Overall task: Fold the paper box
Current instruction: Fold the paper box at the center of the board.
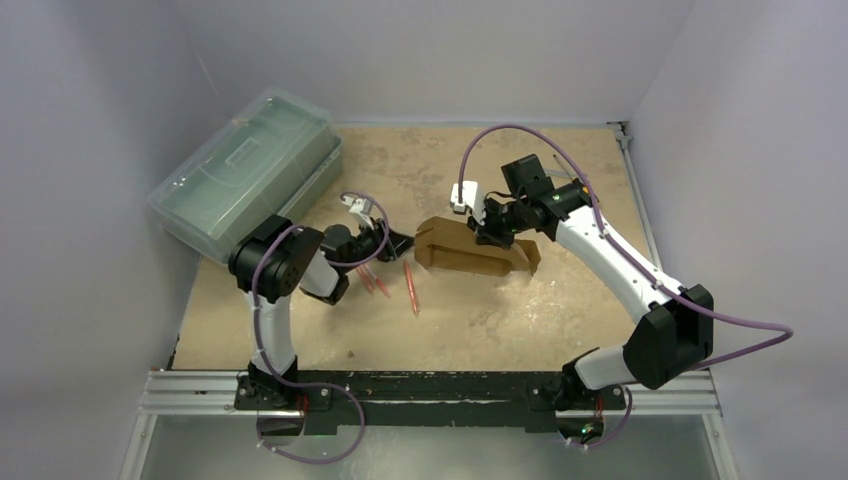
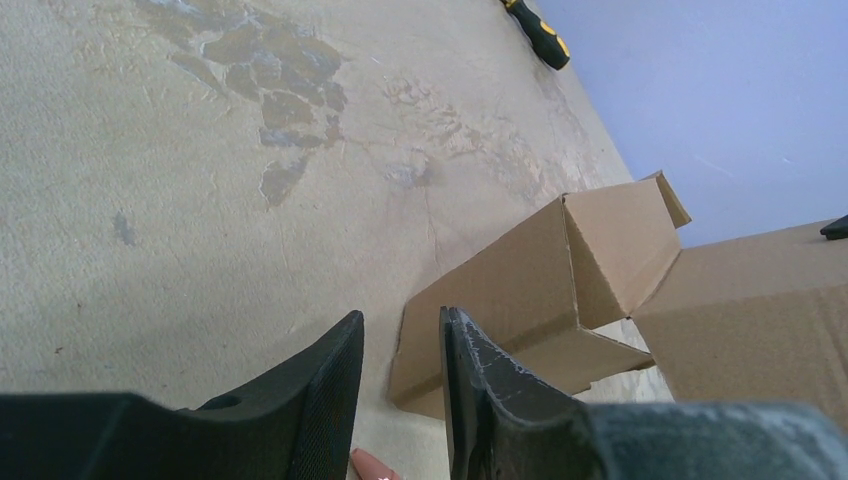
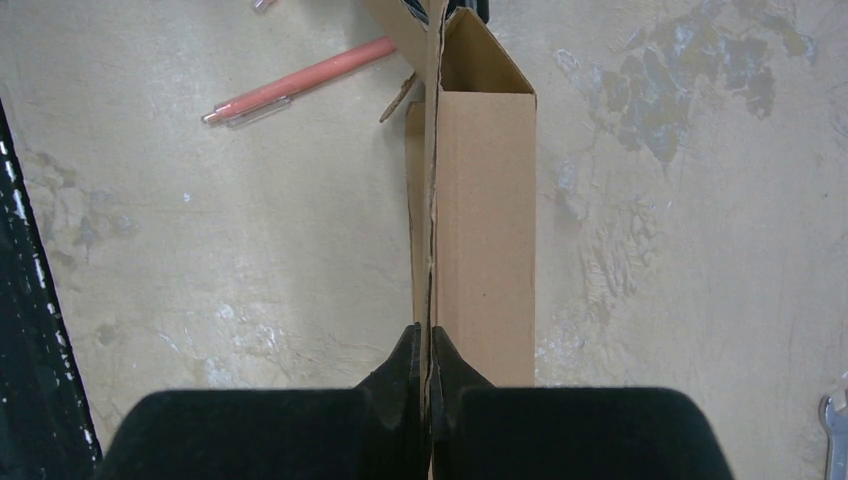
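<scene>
The paper box (image 1: 470, 255) is a brown cardboard carton lying on its side at the middle of the table, with its end flaps loose. My right gripper (image 1: 480, 232) comes down on it from above. In the right wrist view this gripper (image 3: 430, 332) is shut on a thin upright cardboard edge of the box (image 3: 485, 220). My left gripper (image 1: 395, 243) sits just left of the box. In the left wrist view its jaws (image 2: 402, 318) stand apart with nothing between them, and the open end of the box (image 2: 520, 290) lies just beyond the fingertips.
A translucent green plastic case (image 1: 245, 170) lies at the back left. Pink pens (image 1: 410, 285) lie on the table in front of the box, one of them (image 3: 300, 80) in the right wrist view. A black-and-yellow tool handle (image 2: 538, 32) and a wrench (image 3: 835, 415) lie further off.
</scene>
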Tool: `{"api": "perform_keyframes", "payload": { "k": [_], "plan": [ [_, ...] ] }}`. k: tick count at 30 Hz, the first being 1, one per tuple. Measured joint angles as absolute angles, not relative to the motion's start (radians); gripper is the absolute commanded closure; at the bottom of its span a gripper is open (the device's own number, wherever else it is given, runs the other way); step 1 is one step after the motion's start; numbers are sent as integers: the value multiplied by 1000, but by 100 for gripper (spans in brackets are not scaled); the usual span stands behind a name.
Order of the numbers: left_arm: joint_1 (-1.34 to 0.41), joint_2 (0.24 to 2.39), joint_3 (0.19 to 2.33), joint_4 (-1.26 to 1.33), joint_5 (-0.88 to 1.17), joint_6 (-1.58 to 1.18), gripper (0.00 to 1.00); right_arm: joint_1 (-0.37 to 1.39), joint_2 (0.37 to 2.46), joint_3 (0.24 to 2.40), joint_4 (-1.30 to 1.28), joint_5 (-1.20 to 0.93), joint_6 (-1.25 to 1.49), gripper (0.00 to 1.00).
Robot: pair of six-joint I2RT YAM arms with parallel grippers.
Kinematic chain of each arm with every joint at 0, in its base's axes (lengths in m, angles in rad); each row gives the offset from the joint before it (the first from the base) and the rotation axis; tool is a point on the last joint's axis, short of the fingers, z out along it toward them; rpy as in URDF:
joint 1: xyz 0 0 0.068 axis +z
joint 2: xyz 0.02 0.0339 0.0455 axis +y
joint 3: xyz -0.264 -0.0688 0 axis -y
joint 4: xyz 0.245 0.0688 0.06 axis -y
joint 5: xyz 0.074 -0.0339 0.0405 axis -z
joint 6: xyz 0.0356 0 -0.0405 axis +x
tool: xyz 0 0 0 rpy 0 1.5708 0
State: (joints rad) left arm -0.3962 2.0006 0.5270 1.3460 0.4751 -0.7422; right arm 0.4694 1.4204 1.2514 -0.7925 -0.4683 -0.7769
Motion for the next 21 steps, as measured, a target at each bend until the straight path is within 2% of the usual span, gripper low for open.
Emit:
{"api": "perform_keyframes", "payload": {
  "k": [12,21],
  "plan": [
    [-437,2016,533,1341,479,-740,67,469,1440,1258,-793,-493,-777,100],
    [-449,2016,527,1347,462,-737,61,469,1440,1258,-793,-498,-770,100]
  ]
}}
